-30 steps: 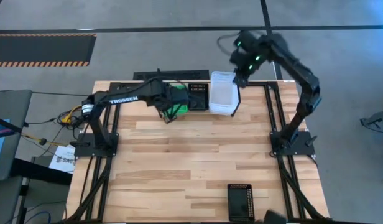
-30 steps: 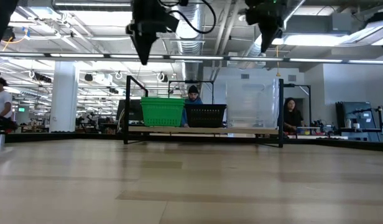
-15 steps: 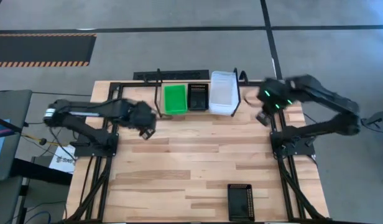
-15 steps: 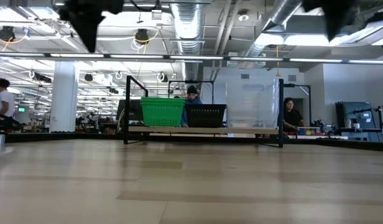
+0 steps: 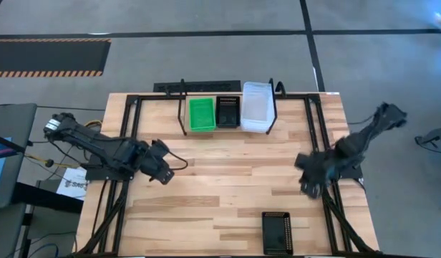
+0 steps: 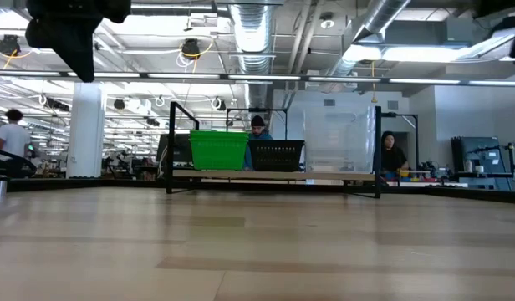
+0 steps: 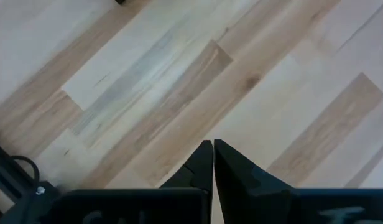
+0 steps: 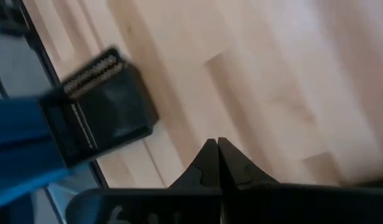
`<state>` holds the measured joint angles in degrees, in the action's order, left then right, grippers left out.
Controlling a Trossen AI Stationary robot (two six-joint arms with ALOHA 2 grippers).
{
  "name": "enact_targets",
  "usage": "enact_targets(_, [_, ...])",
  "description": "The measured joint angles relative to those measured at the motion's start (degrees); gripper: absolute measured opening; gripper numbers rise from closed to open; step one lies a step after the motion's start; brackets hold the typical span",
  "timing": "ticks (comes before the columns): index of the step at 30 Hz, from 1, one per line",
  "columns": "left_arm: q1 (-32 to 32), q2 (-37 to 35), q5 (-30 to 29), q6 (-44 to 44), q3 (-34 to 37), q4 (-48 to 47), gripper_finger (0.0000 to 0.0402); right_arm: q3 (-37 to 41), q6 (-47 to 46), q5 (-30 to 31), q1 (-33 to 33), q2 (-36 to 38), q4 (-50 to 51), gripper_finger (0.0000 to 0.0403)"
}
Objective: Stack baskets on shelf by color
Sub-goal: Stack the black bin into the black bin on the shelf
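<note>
Wrist views give us what the high view cannot: the left gripper [image 7: 212, 144] and the right gripper [image 8: 217, 142] both have their fingers pressed together, holding nothing, over bare table [image 5: 228, 172]. From above we see the left gripper [image 5: 165, 174] raised near the left side and the right gripper [image 5: 307, 188] near the right side. We count three stacks on the shelf [image 5: 183, 107] at the far edge: green [image 5: 201, 114], black [image 5: 228, 111] and clear [image 5: 255, 106] in a row. A fourth black basket [image 5: 277, 232] lies alone at the near edge. Only the low view shows the clear stack [image 6: 338, 138] standing tallest, and three people beyond.
</note>
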<state>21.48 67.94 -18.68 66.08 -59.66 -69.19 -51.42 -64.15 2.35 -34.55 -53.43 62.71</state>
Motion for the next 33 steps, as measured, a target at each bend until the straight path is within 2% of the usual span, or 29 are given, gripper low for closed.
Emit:
enact_targets(3, [0.82,0.51,-0.01,0.16,0.0,1.32,0.0,0.12,-3.23,0.28,-5.79,-6.31,-3.98,0.0])
enact_targets(6, [1.08,0.37,-0.08,-0.26,0.0,1.81,0.0,0.12,-4.96,0.21,-8.8,-12.65,-9.74,0.0005])
enact_targets(13, [1.06,0.42,-0.63,-4.73,0.0,2.78,0.0,-0.11,-4.46,-3.38,-6.74,-24.74,-19.02,0.0066])
enact_targets(20, [1.06,0.42,-0.63,-6.94,0.0,2.76,0.0,-7.24,3.76,-7.59,-1.52,-31.96,-19.28,0.0128])
enact_targets(26, [1.06,0.42,-0.68,-8.02,0.0,2.69,0.0,-11.84,12.17,-10.52,-0.62,-38.02,-18.65,0.0177])
enact_targets(33, [1.06,0.42,-1.07,-8.45,0.0,2.72,0.0,-12.05,17.28,-14.54,-1.31,-43.72,-12.66,0.0198])
